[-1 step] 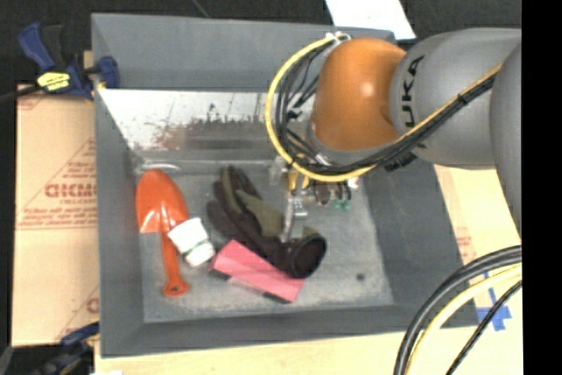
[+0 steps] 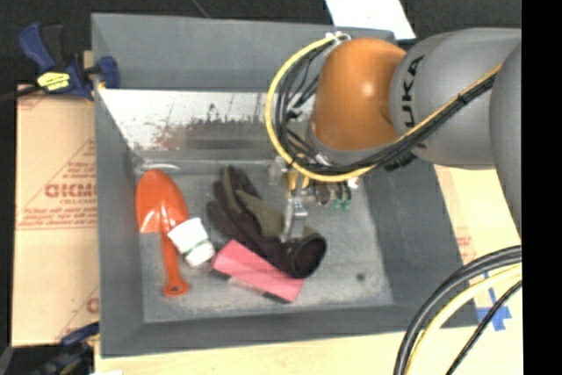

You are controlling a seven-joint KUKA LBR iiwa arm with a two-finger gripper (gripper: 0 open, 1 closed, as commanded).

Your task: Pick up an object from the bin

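One glove under the tool: a dark glove (image 2: 263, 228), blackish-brown with some olive patches, lying crumpled about mid-floor of the bin. The cuff end points near-right and the splayed end points far-left.
Gripper: the gripper (image 2: 296, 211) hangs straight down over the right part of that glove, right at its surface. Whether it's actually touching, can't say.
Tool state: honestly can't tell if it's open or closed from this angle, and I don't see anything clearly held in it.
Pink block: a flat pink block (image 2: 255, 270) sits just near-left of the glove, tilted, with its right end tucked against the cuff.
White cap: a small white cap-like piece (image 2: 191, 240) is left of the pink block, pretty much touching it, and leaning on the scoop.
Orange scoop: an orange scoop (image 2: 161, 205) at the left of the floor, blade far, handle pointing near.
Bin: a grey metal bin (image 2: 408, 219); the right part of its floor is bare.
Arm: the orange cover (image 2: 356, 92) and yellow cables (image 2: 279, 97) sit above the gripper, with the grey arm coming in from the right.
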